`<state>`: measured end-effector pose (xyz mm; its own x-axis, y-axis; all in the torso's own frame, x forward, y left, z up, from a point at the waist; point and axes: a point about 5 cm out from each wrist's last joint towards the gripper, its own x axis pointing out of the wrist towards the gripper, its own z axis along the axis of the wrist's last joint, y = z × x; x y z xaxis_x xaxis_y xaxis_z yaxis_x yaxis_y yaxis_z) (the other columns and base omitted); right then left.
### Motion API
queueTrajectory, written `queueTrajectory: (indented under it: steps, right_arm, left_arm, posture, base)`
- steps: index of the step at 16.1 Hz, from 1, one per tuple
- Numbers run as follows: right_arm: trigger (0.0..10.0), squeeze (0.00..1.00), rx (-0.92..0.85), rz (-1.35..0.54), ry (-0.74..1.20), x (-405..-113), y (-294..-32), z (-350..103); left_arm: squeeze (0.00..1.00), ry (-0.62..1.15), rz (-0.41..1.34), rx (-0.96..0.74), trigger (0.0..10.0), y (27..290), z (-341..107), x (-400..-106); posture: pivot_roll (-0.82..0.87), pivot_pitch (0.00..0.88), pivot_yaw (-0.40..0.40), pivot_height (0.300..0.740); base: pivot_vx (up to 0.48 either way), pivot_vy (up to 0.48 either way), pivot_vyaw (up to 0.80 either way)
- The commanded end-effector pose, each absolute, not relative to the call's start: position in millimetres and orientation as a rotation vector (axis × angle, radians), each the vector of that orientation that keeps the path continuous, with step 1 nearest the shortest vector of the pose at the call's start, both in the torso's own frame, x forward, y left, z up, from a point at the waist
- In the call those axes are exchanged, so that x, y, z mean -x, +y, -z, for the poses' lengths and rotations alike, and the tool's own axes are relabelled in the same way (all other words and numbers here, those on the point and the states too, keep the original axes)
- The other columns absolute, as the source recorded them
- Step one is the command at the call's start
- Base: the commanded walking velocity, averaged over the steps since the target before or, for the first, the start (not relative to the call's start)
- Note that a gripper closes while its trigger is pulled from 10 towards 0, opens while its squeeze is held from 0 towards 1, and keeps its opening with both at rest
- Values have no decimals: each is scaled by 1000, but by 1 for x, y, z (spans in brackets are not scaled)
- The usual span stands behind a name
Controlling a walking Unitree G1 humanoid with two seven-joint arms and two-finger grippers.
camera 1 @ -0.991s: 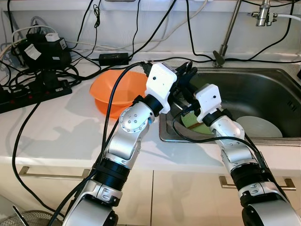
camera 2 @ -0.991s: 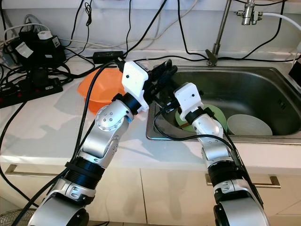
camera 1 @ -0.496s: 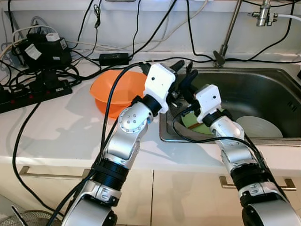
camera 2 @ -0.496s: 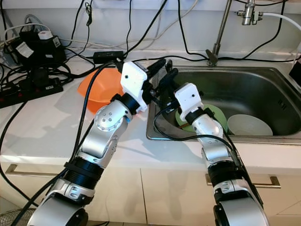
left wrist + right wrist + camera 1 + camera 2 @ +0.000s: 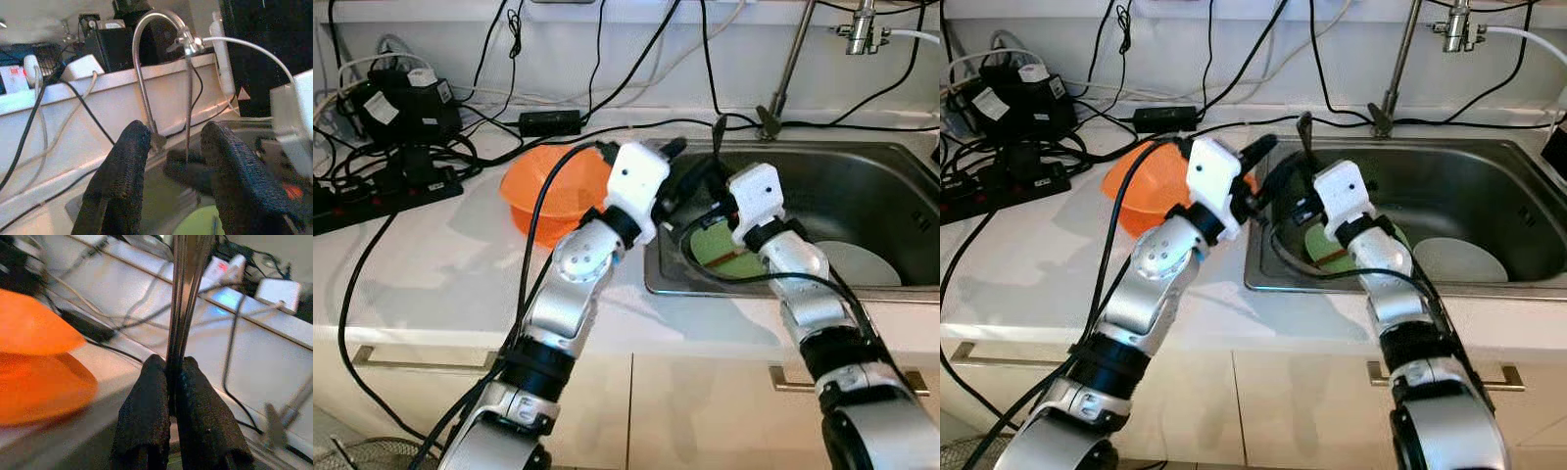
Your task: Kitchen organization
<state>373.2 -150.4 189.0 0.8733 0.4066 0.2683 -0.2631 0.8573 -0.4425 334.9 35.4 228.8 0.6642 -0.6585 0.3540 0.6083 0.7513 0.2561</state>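
A: What does the right gripper (image 5: 168, 382) pinch?

B: A thin metal utensil (image 5: 186, 293); its top end is cut off at 12 o'clock and blurred, so its kind is unclear.

A: And the green plate (image 5: 717, 247)?

B: The right arm hides its 3 o'clock side; the white plate (image 5: 862, 262) is partly covered too.

No legible text, brand, number or sign found. White labels on the black power adapter (image 5: 399, 106), well apart from the left gripper (image 5: 690, 162), are too small to read.
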Motion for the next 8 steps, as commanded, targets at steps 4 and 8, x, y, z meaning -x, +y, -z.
queueTrajectory:
  steps: [4,8]
  right_arm:
    - [10000,0,440,-178,-295,-384,-174,-191]
    - [10000,0,457,-84,-253,-386,-188,-187]
  left_arm:
    - [0,-412,729,-114,10000,48,-222,-329]
    - [0,-350,729,-135,10000,60,-210,-325]
  posture:
    - [32,0,34,740]
    - [40,0,34,740]
  base:
    - [0,0,0]
    - [0,0,0]
